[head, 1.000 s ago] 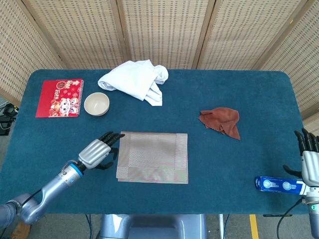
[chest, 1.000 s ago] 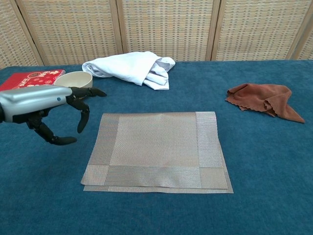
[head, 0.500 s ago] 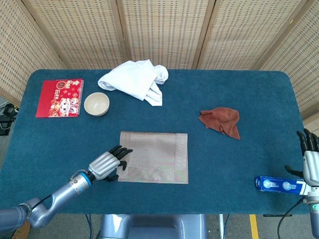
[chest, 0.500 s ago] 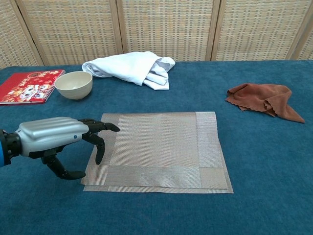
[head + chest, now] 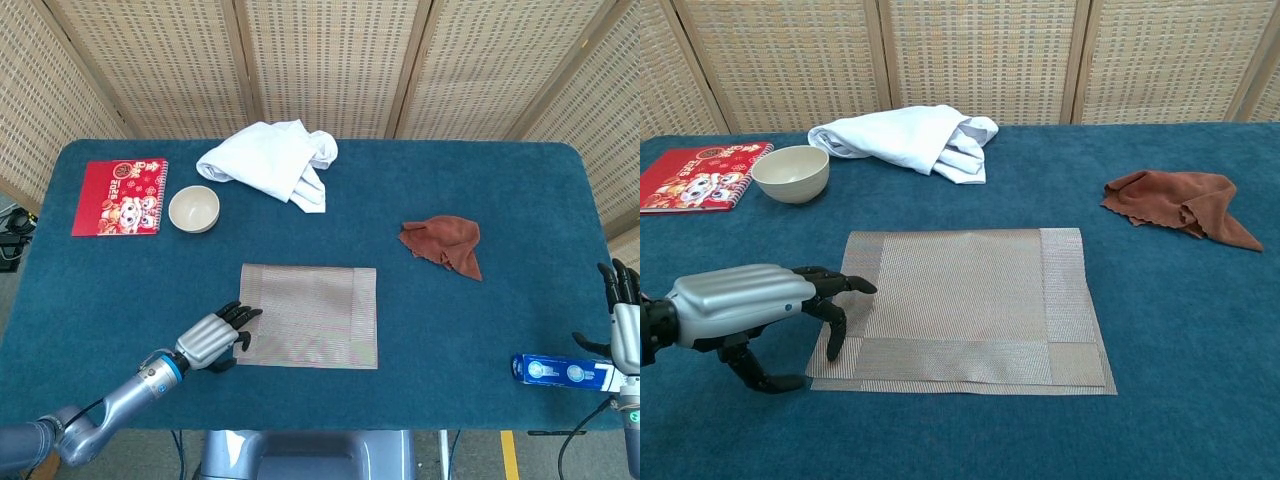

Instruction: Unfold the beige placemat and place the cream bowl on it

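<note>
**me:** Since a second ago my left hand (image 5: 740,305) has slid back toward the near edge, from up beside the mat's (image 5: 310,315) far left corner to its near left corner. Nothing else has shifted.

**other:** Is it holding the mat?

**me:** Nope. Fingers (image 5: 835,285) are loosely curled and spread apart, nothing in them. In the chest view the fingertips hang over the mat's left border and the thumb sits low just off the corner. Can't tell if any tip actually touches the weave.

**other:** Mat folded?

**me:** Yeah, doubled over, you can see a second layer peeking out along the near edge. It lies flat in the middle of the table (image 5: 480,330).

**other:** Bowl?

**me:** Bowl (image 5: 194,209) sits upright at far left, well apart from the mat, just beside the red booklet (image 5: 121,196). White cloth (image 5: 272,160) is behind the mat, brown rag (image 5: 443,241) off to the right.

**other:** Right hand?

**me:** Right hand (image 5: 624,325) is at the table's right edge, fingers pointing up and apart, gripping nothing, next to a blue tube (image 5: 560,371).
</note>
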`<action>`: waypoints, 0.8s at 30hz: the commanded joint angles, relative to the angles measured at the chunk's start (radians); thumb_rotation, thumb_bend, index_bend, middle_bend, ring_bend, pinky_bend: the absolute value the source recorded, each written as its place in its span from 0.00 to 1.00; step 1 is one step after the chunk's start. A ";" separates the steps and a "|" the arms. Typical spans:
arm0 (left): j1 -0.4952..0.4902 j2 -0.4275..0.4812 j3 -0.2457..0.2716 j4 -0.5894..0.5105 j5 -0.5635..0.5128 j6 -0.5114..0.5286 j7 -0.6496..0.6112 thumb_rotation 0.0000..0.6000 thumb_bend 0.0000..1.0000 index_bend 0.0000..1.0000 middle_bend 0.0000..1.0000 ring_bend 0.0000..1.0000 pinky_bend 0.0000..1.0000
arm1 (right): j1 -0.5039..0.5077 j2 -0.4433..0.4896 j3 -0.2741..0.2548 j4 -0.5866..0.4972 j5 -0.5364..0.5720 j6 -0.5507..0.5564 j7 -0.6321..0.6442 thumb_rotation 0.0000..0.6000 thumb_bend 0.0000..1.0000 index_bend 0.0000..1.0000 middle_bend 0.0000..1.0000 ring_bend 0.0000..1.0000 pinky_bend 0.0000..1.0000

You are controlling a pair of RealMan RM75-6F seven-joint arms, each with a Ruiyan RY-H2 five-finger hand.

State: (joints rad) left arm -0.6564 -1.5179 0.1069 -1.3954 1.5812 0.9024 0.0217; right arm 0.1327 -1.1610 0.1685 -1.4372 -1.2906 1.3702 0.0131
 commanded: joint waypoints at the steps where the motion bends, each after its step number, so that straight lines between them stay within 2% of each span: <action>1: 0.007 -0.005 0.002 0.014 0.001 0.008 -0.004 1.00 0.32 0.43 0.00 0.00 0.00 | 0.000 0.000 0.000 0.000 0.000 0.000 0.000 1.00 0.00 0.00 0.00 0.00 0.00; 14: 0.006 -0.046 -0.002 0.075 0.007 0.011 -0.027 1.00 0.33 0.44 0.00 0.00 0.00 | 0.001 -0.002 0.001 0.003 0.003 -0.003 -0.002 1.00 0.00 0.00 0.00 0.00 0.00; 24: 0.003 -0.053 -0.007 0.076 0.007 0.013 -0.025 1.00 0.38 0.47 0.00 0.00 0.00 | 0.001 0.000 0.000 0.003 0.003 -0.004 0.002 1.00 0.00 0.00 0.00 0.00 0.00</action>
State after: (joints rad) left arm -0.6536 -1.5711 0.1002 -1.3190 1.5885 0.9152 -0.0032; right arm 0.1333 -1.1614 0.1689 -1.4344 -1.2879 1.3659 0.0150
